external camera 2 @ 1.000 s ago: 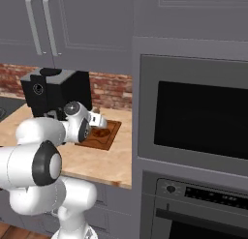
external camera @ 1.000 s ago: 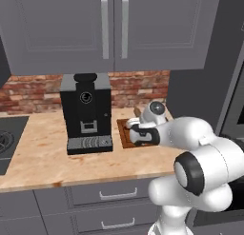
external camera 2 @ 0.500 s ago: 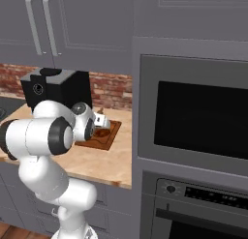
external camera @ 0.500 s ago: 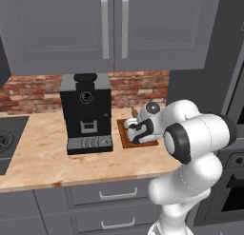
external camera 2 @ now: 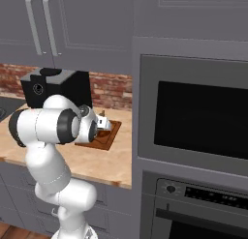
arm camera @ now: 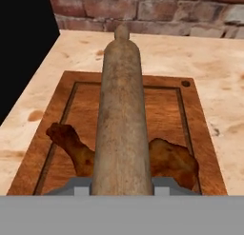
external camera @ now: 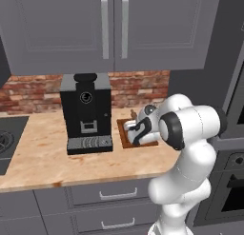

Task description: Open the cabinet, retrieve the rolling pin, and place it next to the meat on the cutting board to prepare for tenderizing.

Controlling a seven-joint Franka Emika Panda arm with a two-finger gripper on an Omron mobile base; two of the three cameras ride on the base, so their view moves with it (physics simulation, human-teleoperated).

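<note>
In the hand view the rolling pin [arm camera: 121, 115], a long brown wooden cylinder, runs away from me between my fingers [arm camera: 76, 185], and my gripper [arm camera: 121, 186] is shut on its near end. It hangs over the cutting board [arm camera: 190, 115], above the dark reddish-brown meat [arm camera: 171, 160], which shows on both sides of it. From the left base view my gripper [external camera: 136, 132] is over the cutting board [external camera: 125, 139], with the rolling pin's far knob [external camera: 134, 114] poking out. The right base view shows the gripper [external camera 2: 102, 124] above the cutting board [external camera 2: 110, 134]. The cabinet [external camera: 157, 29] doors are shut.
A black coffee machine [external camera: 86, 112] stands just left of the board on the beige counter [external camera: 43, 158]. A brick backsplash [arm camera: 143, 8] runs behind the board. To the right stands a wall of built-in ovens [external camera 2: 193, 117]. Grey drawers [external camera: 114, 193] sit below the counter.
My arm has folded, with its elbow swinging up and toward the board. The gripper stays shut on the rolling pin over the cutting board, shifted only slightly.
</note>
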